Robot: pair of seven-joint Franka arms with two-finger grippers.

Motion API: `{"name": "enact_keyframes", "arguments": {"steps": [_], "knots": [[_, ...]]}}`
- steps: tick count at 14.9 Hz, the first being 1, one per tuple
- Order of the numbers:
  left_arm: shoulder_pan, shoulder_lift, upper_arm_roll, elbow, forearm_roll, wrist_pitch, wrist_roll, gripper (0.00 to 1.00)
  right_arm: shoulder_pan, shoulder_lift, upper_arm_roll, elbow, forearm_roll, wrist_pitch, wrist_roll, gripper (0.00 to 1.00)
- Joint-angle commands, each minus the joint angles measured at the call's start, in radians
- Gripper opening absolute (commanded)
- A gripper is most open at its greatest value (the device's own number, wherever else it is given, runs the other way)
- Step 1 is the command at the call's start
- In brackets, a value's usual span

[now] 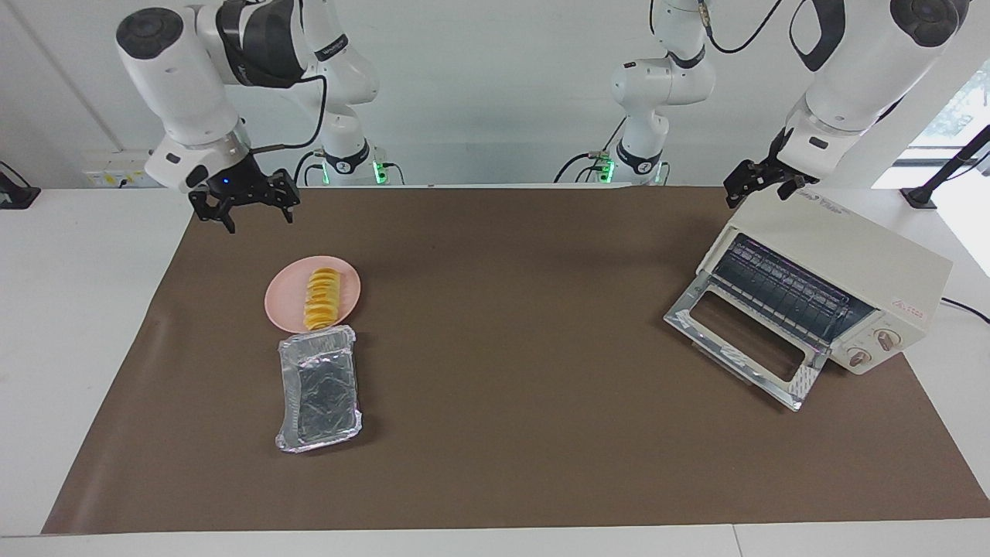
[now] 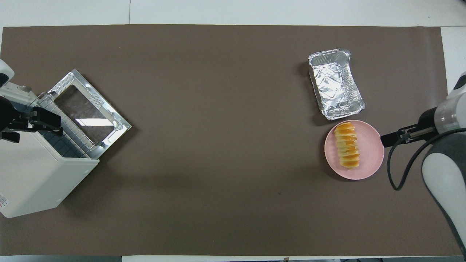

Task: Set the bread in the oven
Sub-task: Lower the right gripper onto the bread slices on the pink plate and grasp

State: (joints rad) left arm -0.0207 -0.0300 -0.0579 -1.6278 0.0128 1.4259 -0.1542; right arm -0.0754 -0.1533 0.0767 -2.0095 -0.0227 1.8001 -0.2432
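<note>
- Clearly seen in both views: bread [image 1: 322, 308] lay on pink plate [image 1: 288, 302], toward right arm's end of table, touched by neither gripper.
- Sat just beside plate, farther from robots: foil tray [image 1: 319, 390], on brown mat [image 1: 503, 402].
- Stood at left arm's end: oven [image 1: 839, 271], door [image 1: 742, 348] dropped flat on mat.
- Showed only in facing view: oven's knobs and red lettering; rack seen in both.
- Hung in the air over mat's edge, short of plate: right gripper [image 1: 246, 203], fingers spread, grasping nothing.
- Gave dark fingers of that gripper next to plate's rim, wrist and white arm behind: overhead view [image 2: 395, 137].
- Hovered over oven's top corner nearest robots: left gripper [image 1: 762, 184], fingers apart, empty.
- Placed same gripper [image 2: 34, 125] above rack rather than corner: overhead view.
</note>
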Motion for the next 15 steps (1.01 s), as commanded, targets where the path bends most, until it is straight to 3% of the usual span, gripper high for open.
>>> {"name": "enact_keyframes", "arguments": {"steps": [1,5,15], "knots": [[-0.002,-0.022,0.007,-0.015,-0.016,-0.004,-0.001,1.0,0.005,0.001,0.002,-0.123,0.009,0.128,0.012,1.0],[-0.002,-0.022,0.007,-0.015,-0.016,-0.002,-0.001,1.0,0.025,0.08,0.002,-0.198,0.014,0.312,0.015,1.0],[-0.002,-0.022,0.007,-0.015,-0.016,-0.002,-0.001,1.0,0.071,0.13,0.003,-0.403,0.014,0.636,-0.01,1.0]]}}
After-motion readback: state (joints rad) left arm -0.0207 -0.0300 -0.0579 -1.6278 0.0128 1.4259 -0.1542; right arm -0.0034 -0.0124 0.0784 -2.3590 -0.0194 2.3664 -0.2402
